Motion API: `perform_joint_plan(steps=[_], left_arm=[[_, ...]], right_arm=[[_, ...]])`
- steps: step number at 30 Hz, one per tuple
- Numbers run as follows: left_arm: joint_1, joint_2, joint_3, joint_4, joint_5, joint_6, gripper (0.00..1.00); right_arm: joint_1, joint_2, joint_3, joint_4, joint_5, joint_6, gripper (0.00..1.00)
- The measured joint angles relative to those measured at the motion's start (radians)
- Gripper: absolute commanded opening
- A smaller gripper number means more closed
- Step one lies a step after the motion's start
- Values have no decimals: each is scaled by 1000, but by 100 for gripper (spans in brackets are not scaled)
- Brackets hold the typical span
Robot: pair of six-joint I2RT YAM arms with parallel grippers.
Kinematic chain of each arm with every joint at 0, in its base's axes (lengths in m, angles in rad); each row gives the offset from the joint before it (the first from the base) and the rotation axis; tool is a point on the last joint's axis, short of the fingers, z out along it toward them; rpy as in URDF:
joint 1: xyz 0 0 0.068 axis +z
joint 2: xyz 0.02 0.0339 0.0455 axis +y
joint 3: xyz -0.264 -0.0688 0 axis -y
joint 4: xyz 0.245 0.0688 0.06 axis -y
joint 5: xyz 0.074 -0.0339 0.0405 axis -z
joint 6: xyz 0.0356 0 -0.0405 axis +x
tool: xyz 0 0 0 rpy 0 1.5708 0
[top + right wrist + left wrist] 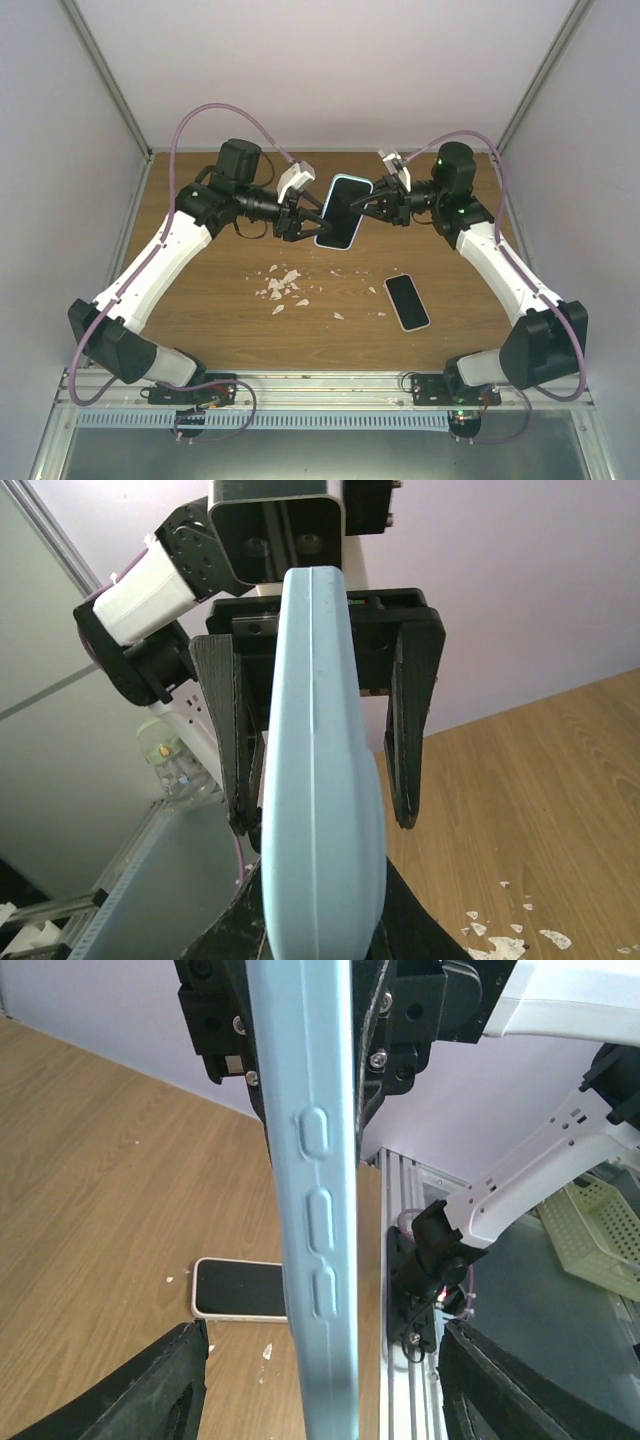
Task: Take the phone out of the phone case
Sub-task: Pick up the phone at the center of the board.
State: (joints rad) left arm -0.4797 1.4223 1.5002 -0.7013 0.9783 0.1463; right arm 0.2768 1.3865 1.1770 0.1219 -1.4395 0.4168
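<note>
A light-blue phone case [342, 212] with a dark phone screen showing in it is held in the air above the back of the table, between both grippers. My right gripper [370, 208] is shut on the case's right end; in the right wrist view [320, 920] its black fingers press both sides of the blue case [320, 780]. My left gripper [300, 215] is open, its fingers spread either side of the case without touching. In the left wrist view [325, 1400] the case edge [310, 1210] with its side buttons runs between the wide-apart fingers [150, 1390].
A second phone [407, 301] with a pale rim lies screen up on the wooden table right of centre; it also shows in the left wrist view [240, 1288]. White scraps [283, 287] litter the table's middle. A metal rail [320, 385] runs along the near edge.
</note>
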Motion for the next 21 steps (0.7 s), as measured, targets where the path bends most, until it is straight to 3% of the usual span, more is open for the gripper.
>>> perform_joint_plan(steps=[7, 15, 21], left_arm=[[-26, 25, 6, 3, -2, -19, 42], [-26, 32, 7, 31, -2, -56, 9], [-9, 40, 7, 49, 2, -92, 0]], right_arm=[[21, 0, 0, -63, -2, -64, 1], [22, 0, 0, -97, 14, -91, 1], [21, 0, 2, -103, 52, -79, 25]])
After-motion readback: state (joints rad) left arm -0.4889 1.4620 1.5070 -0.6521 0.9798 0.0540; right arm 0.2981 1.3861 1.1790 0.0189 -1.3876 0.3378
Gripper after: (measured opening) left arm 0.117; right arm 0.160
